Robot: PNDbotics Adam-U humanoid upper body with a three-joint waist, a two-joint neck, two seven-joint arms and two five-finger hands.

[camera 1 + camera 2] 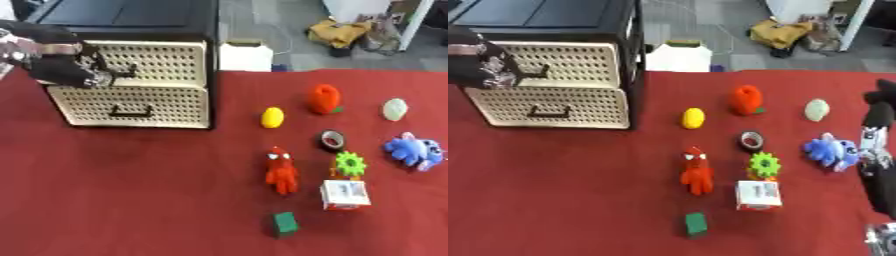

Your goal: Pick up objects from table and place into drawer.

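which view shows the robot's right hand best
The right eye view: the right robot hand shows along the right edge, beside the blue plush toy, though whether it is open or shut is unclear. The left eye view does not show it at all.

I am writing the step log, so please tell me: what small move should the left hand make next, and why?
Probably pull the upper drawer outward. The left hand is at its dark handle, fingers seemingly curled on it, yet both drawers look closed and every toy, such as the yellow egg, lies on the red table.
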